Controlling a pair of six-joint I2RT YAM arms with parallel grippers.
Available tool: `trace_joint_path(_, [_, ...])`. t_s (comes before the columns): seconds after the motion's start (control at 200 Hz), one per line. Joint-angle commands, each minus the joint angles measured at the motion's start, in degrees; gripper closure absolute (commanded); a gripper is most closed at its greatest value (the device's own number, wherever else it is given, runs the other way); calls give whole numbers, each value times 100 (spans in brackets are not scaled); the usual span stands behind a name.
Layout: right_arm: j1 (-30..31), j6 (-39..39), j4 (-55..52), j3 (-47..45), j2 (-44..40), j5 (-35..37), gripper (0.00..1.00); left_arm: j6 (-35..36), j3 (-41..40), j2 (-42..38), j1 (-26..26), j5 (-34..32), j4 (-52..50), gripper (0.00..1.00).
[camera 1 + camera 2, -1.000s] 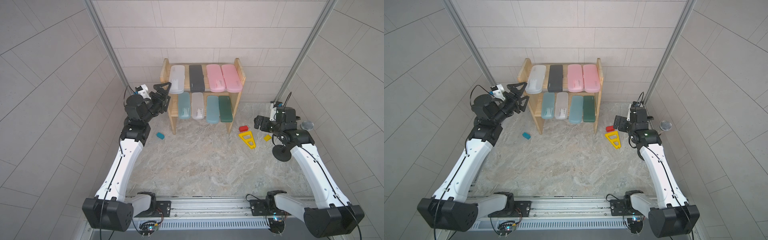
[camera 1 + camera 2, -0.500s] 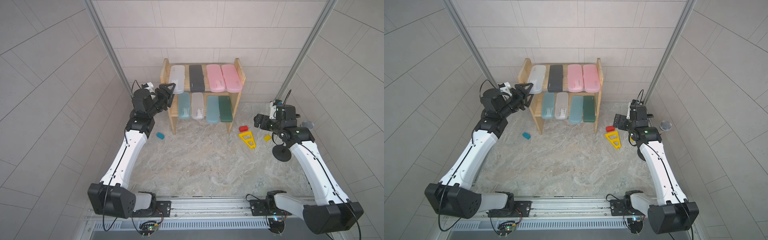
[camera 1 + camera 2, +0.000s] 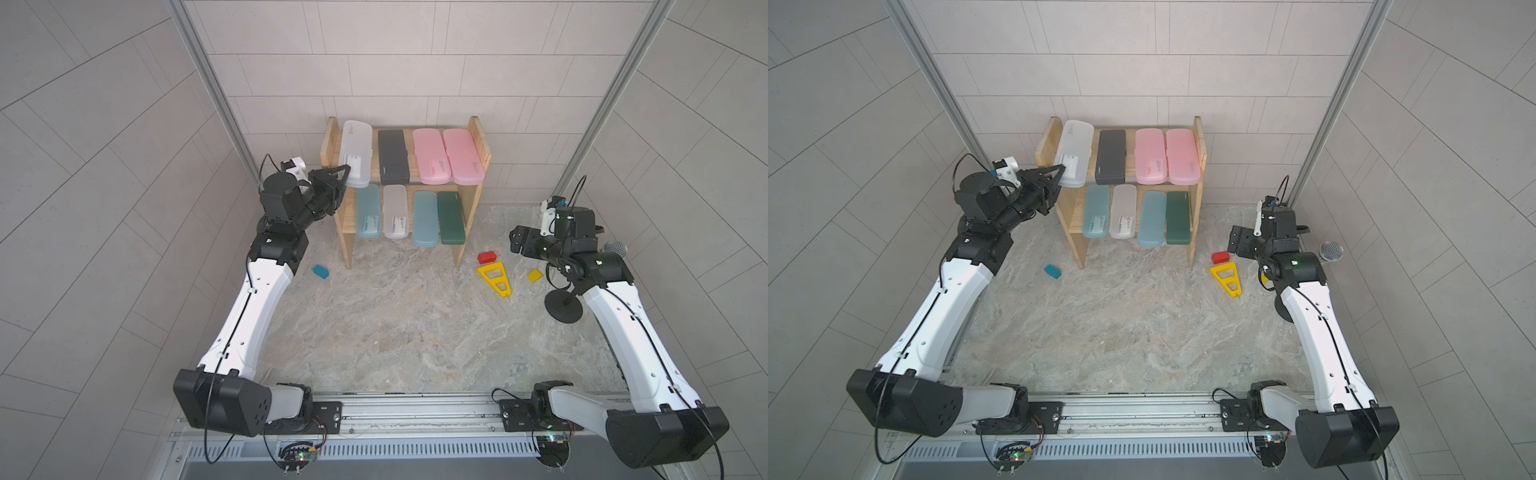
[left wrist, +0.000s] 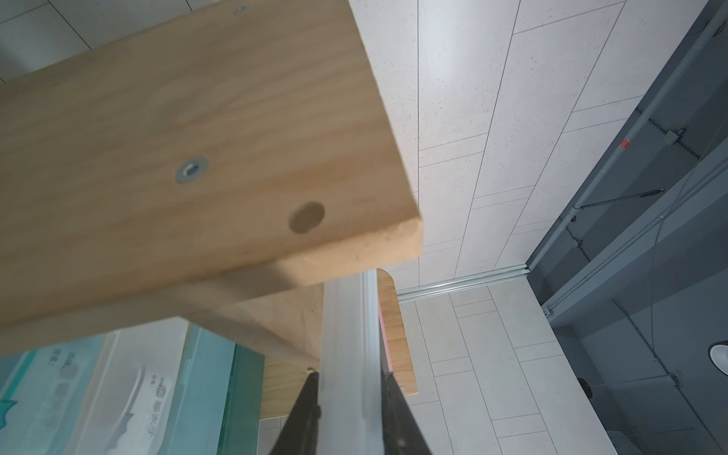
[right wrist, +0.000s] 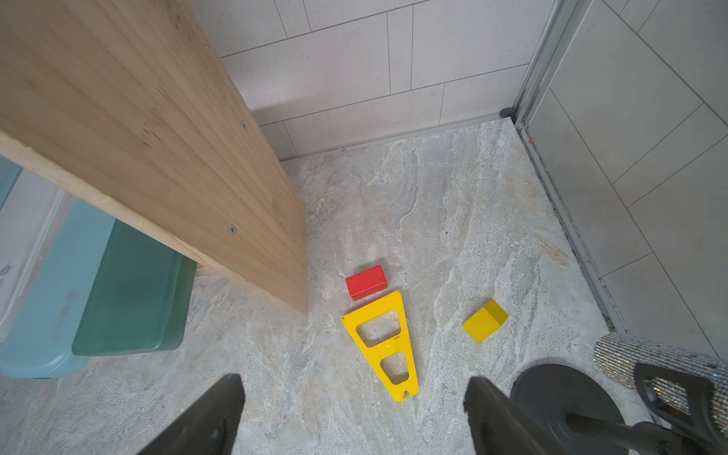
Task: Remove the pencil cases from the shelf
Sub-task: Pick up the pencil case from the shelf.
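The left gripper (image 3: 346,169) is clamped on the near corner of the frosted white case (image 3: 355,151), whose far end is tipped up off the top tier of the shelf (image 3: 481,143). In the left wrist view the case's edge is seen pinched between the black fingers (image 4: 305,405). Just past that case, further from the left gripper, the black case (image 3: 392,156), a pink case (image 3: 430,156) and a second pink case (image 3: 462,156) are lined up flat on the same tier. Right below the left gripper, on the lower tier, a teal case (image 3: 368,210), a second frosted white case (image 3: 395,211), a second teal case (image 3: 425,218) and the dark green case (image 3: 451,216) are laid side by side, near ends poking out past the board. Down on the worktop (image 3: 395,324), below the left gripper and back toward its arm, a small blue block (image 3: 321,271) is lying.

The right gripper (image 3: 516,240) is held wide apart with nothing in it, above the worktop and clear of the shelf. Just ahead of it a red block (image 5: 365,282) and a yellow triangle (image 5: 405,346) are found, pretty much touching, by the foot of the shelf's side board. A small yellow block (image 5: 485,320) is off to one side, and a microphone stand (image 5: 563,402) is parked back by the wrist.
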Motion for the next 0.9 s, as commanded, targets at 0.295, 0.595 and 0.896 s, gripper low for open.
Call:
trace_joint_path(0.295, [517,650,49,1415,-651,-931,0,2593,-1628,-1913,-16,-358,1615,100])
trace_joint_path(0.595, [2726,1558,840,2632,36,-832,0,4451,-3089,-3861,-20,-409,2130,100])
trace_joint_path(0.896, [5011,1269,617,4744,2099,-89,0,4671,-3496,-4553,-21,-391,1974,100])
